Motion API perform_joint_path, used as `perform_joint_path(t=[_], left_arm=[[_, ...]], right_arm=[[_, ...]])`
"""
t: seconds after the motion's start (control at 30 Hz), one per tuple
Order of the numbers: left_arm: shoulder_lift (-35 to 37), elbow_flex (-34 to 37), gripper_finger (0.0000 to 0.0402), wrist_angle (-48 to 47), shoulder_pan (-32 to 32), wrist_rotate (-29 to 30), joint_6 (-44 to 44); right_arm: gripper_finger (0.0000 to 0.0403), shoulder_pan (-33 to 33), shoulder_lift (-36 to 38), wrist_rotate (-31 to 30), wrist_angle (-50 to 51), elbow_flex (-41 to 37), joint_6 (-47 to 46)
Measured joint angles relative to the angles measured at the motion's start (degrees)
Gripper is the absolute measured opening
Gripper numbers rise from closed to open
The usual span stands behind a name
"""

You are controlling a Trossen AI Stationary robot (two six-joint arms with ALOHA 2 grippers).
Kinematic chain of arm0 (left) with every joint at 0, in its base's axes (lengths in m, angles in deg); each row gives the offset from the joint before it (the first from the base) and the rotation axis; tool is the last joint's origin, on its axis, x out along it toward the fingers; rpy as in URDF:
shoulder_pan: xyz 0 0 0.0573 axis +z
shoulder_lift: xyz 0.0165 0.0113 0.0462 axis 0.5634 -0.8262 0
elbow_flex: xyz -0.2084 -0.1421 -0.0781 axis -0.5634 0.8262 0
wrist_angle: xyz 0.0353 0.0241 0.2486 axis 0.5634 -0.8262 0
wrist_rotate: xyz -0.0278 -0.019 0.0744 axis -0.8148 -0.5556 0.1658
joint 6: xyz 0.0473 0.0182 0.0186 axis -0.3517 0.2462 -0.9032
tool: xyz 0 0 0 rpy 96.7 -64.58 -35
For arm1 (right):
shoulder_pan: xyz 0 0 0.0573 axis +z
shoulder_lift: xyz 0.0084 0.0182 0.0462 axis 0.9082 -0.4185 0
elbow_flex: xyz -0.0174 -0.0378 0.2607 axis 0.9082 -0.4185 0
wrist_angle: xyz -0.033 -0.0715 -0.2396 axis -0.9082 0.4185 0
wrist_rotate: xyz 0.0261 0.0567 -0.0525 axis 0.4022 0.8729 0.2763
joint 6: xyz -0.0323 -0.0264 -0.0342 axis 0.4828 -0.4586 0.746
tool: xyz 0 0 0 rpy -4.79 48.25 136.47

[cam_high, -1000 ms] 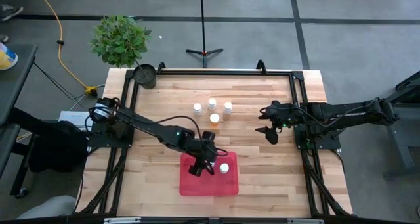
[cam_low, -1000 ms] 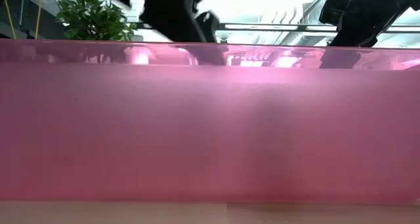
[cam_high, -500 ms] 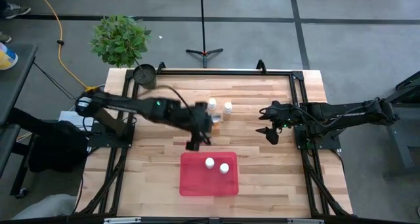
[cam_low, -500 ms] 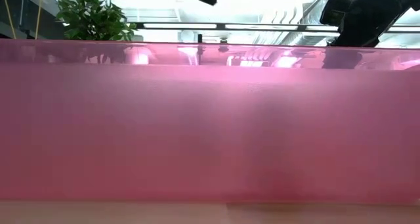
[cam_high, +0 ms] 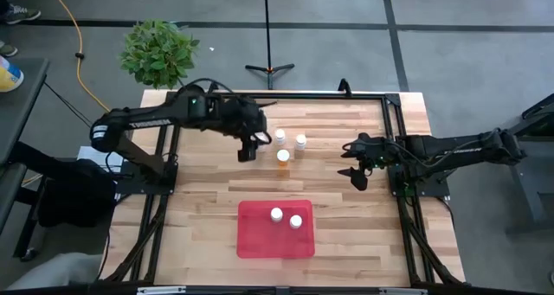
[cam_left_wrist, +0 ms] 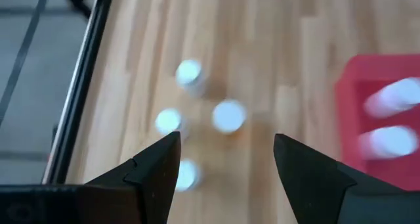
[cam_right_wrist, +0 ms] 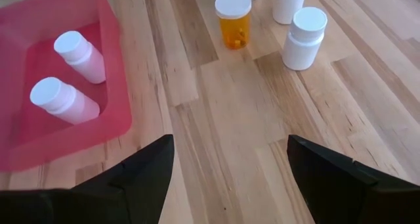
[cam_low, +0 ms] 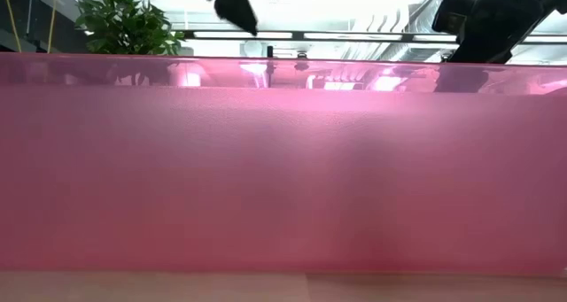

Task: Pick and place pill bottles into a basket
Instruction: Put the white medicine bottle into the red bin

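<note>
Wooden plank table (cam_high: 208,200), pale butcher-block top inside a black frame. Red tray (cam_high: 275,229) lay flat on it, toward the near edge, well apart from the left gripper (cam_high: 248,148) and on the operator side of it. Orange pill bottle (cam_high: 283,157) stood upright just beside that gripper, toward the right arm. Two white bottles (cam_high: 300,142) stood upright close behind the orange one; a fourth was hidden under the gripper in the high view. Small dark pot (cam_high: 190,99) sat at the far left corner, behind the gripper.
</note>
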Motion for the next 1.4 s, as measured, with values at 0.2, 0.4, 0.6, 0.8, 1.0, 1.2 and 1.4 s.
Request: perform_joint_path(t=[0.2,0.4,0.6,0.8,1.0,1.2,1.4], left_arm=[[-2.47,0.04,0.0278,-3.34,5.22,0.00,0.38],[-5.96,0.04,0.0309,-3.35,8.02,-0.24,-0.07],[-9.03,0.04,0.0344,-3.34,10.60,-2.36,-0.09],[-11.97,0.26,0.0351,-4.64,12.68,-2.95,-0.05],[-13.58,2.85,0.0341,-3.85,15.10,-4.59,-0.31],[-13.64,6.09,0.0340,0.11,16.81,-6.28,-1.00],[-13.60,8.56,0.0340,4.62,17.56,-7.94,-1.16]], right_arm=[[0.0287,0.43,-0.01,-0.20,-0.02,0.00,0.02],[0.0287,0.43,0.01,-0.36,-0.02,0.00,0.02],[0.0287,0.43,-0.01,-0.36,-0.02,0.00,0.02],[0.0287,0.43,0.00,-0.36,-0.02,0.01,0.02],[0.0287,0.43,-0.01,-0.33,-0.02,0.00,0.02],[0.0287,0.43,0.00,-0.33,-0.01,0.01,0.02],[0.0287,0.43,-0.01,-0.33,-0.02,0.00,0.04]])
